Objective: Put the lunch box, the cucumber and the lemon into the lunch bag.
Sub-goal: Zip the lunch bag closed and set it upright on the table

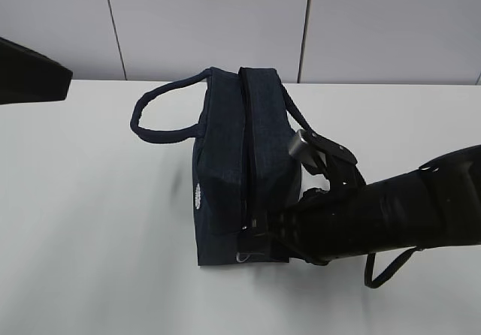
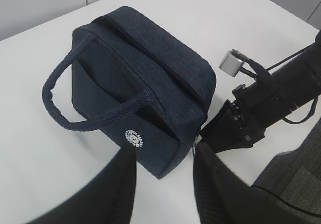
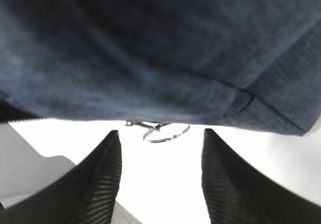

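Observation:
The dark navy lunch bag (image 1: 233, 170) stands on the white table, its top zipper line running shut along its length. Its silver ring pull (image 3: 165, 132) hangs at the bag's near end. My right gripper (image 3: 160, 133) is open at that end, fingers on either side of the ring and apart from it. My left gripper (image 2: 165, 151) hovers open and empty high up, off to the side of the bag. The right gripper (image 2: 203, 133) shows against the bag's end. The lunch box, the cucumber and the lemon are out of view.
A silver block (image 1: 301, 146) sits on the right wrist beside the bag's right handle. A black cable loop (image 1: 387, 267) hangs under the right arm. A dark shape (image 1: 30, 72) juts in at the far left. Bare white table (image 1: 90, 237) lies left of the bag.

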